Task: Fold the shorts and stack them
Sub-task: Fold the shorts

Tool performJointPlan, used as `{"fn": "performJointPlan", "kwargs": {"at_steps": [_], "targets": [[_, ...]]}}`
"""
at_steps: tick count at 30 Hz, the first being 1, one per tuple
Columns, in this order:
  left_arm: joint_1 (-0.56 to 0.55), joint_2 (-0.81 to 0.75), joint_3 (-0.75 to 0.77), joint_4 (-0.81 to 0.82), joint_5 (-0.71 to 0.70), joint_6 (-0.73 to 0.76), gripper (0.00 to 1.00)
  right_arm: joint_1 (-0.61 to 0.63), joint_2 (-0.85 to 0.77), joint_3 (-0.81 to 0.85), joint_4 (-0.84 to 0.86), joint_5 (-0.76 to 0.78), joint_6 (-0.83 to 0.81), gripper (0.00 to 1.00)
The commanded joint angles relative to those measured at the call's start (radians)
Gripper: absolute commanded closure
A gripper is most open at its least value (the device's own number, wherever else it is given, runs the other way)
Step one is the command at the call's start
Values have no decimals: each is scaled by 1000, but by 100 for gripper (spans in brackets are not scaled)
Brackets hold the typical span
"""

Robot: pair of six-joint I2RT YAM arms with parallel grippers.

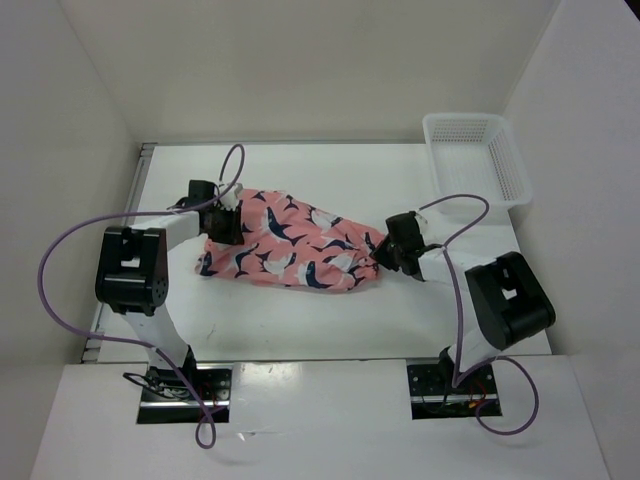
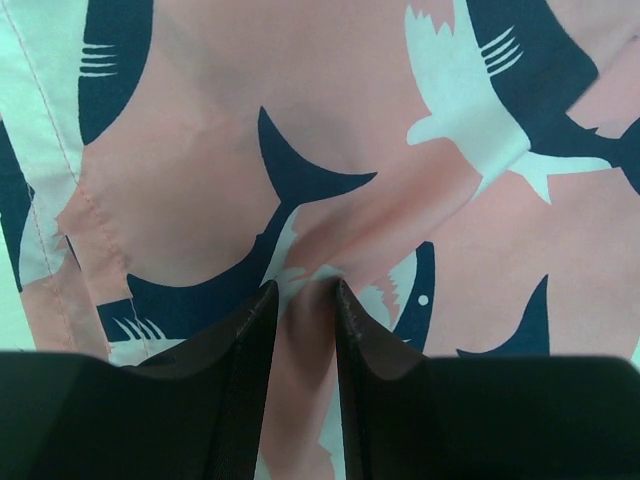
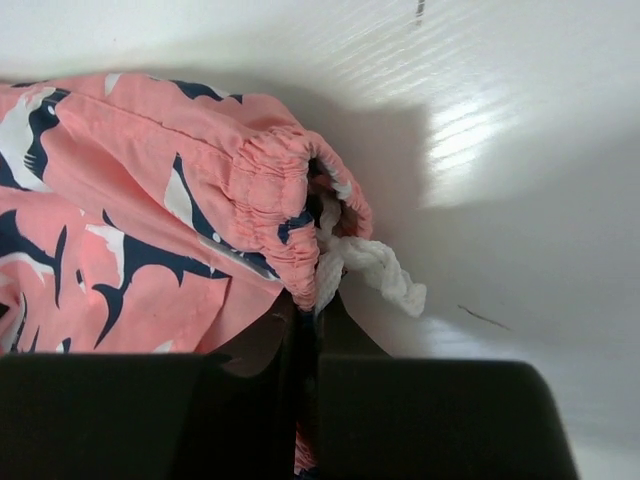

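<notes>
The salmon-pink shorts (image 1: 290, 245) with navy-and-white shark shapes lie stretched across the middle of the table. My left gripper (image 1: 226, 222) is at their left end. In the left wrist view it (image 2: 302, 292) is part open around a fold of the shorts (image 2: 330, 150), with fabric between the jaws. My right gripper (image 1: 384, 250) is at their right end. In the right wrist view it (image 3: 312, 305) is shut on the gathered elastic waistband (image 3: 285, 195), with the white drawstring (image 3: 380, 270) hanging beside it.
A white mesh basket (image 1: 475, 158) stands at the back right corner of the white table (image 1: 300, 320). White walls close in the back and both sides. Purple cables loop from both arms.
</notes>
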Motion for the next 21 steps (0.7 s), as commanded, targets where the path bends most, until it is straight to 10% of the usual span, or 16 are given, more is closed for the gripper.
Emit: {"fn": "performJointPlan", "kwargs": {"at_steps": [1, 21], "targets": [[5, -12, -23, -8, 19, 5, 63, 7, -84, 34, -104, 110, 0, 100], [-194, 6, 46, 24, 26, 5, 63, 165, -127, 438, -425, 231, -59, 100]]}}
